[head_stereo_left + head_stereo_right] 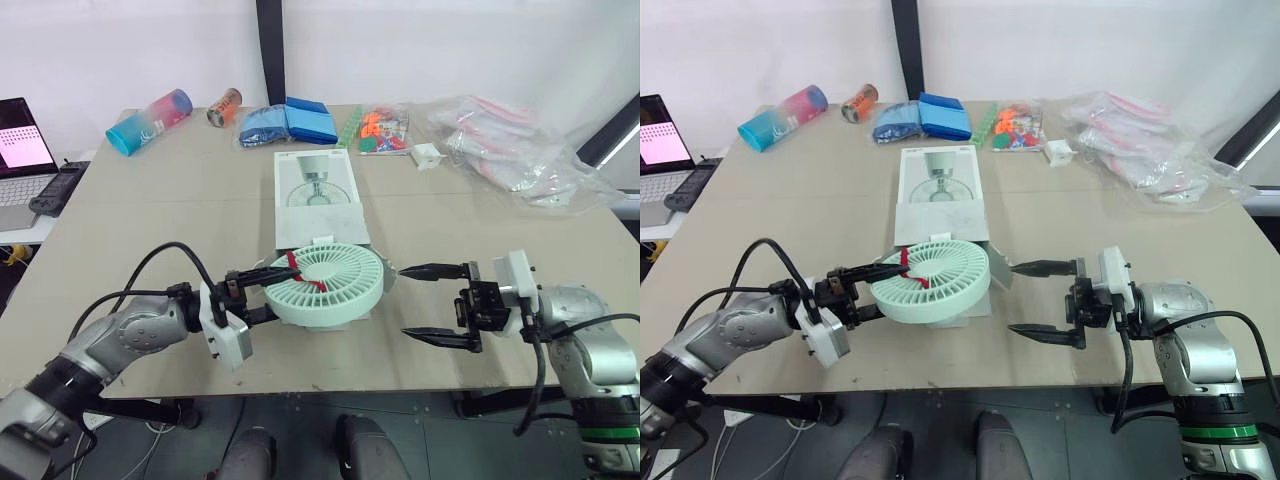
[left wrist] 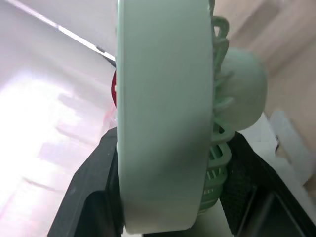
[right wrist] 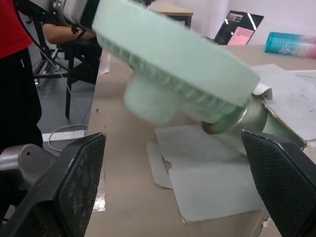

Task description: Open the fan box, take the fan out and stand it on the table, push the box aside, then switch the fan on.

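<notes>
Head view: the mint fan (image 1: 325,285), a light, rigid plastic disc with a slatted grille, is held tilted over the near flap of the white cardboard box (image 1: 315,200), its rim pinched by the left gripper (image 1: 285,292). The right gripper (image 1: 402,301) gapes empty just beside it. Left wrist view: the pads (image 2: 91,192) clamp the slatted front and back faces, with the broad, smooth and probably slippery rim between them. Right wrist view: the fingers (image 3: 74,187) stand wide apart, facing the fan's underside.

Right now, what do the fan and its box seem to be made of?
The fan: likely moulded plastic, pale green, matt; its grille ribs look cast in one piece. The box: probably thin cardboard, white, printed; its flap lies flat, bent at a fold.
</notes>
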